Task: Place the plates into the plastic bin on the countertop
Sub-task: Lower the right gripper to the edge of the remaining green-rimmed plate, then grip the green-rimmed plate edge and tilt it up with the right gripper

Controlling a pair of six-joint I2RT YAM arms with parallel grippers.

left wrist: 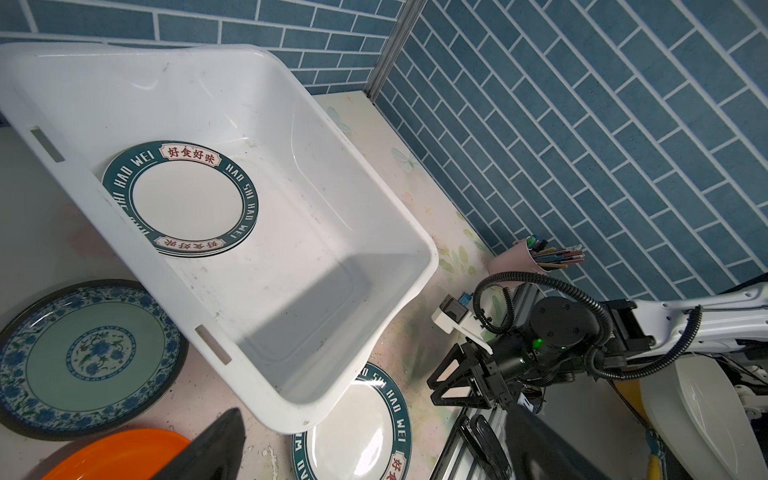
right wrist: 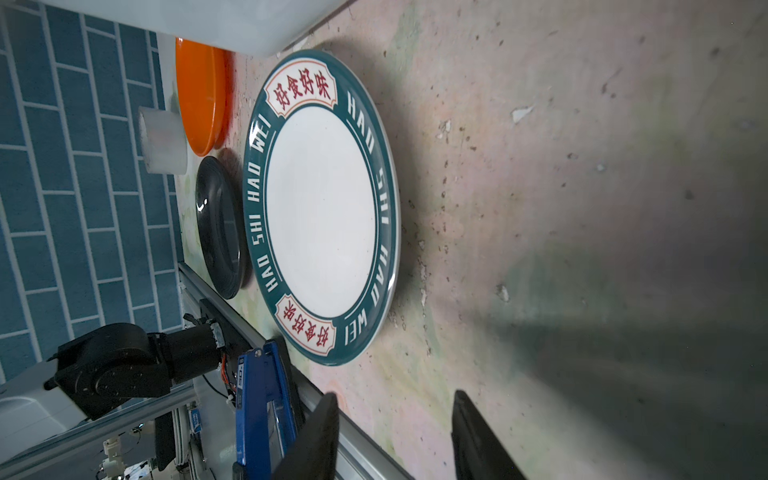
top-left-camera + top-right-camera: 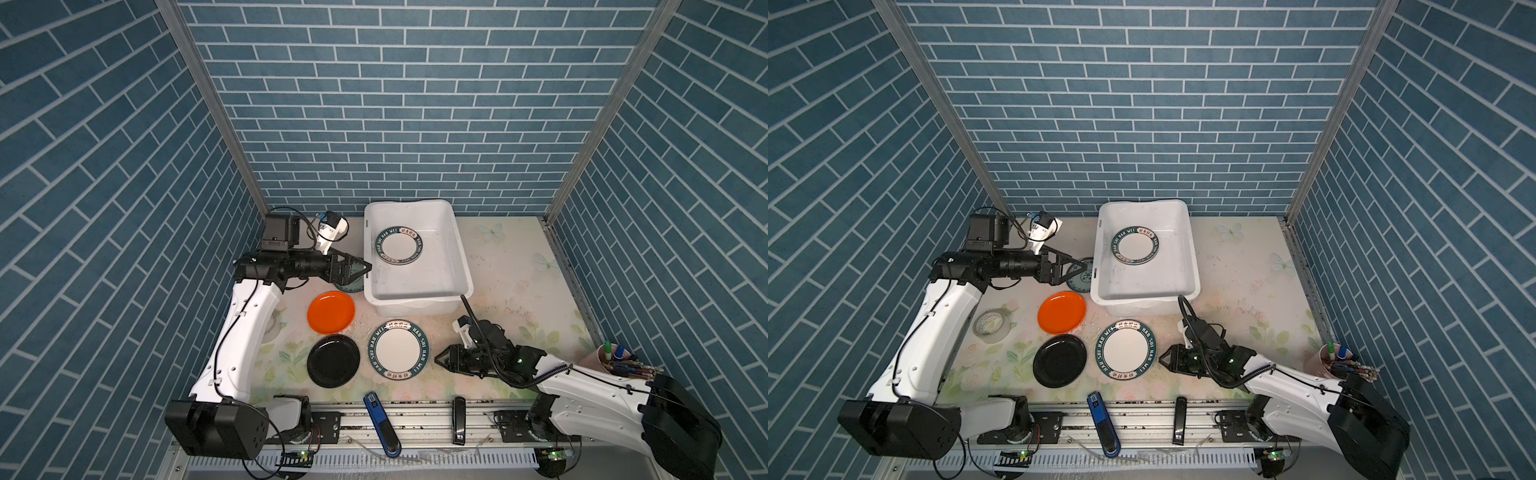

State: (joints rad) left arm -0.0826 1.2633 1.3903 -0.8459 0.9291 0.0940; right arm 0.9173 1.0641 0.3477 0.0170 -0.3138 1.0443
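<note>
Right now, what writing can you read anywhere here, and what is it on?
"HAO SHI HAO WEI": rim of the teal-rimmed plate on the countertop, and of its twin in the bin.
"好食好味": red, on both rims.
Blue stapler label, black stapler mark: too small to read.

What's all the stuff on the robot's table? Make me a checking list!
Surface: flowery countertop, scuffed.
Job's things: plastic bin holds first lettered plate; outside lie second lettered plate, orange plate, black plate, teal patterned plate.
Clutter: tape roll, pen cup, blue tool and black tool on the rail.
Grippers: left gripper open above the teal patterned plate; right gripper open, empty, beside the second lettered plate.
Cables: black cables loop over both arms.
Surroundings: blue brick walls.
</note>
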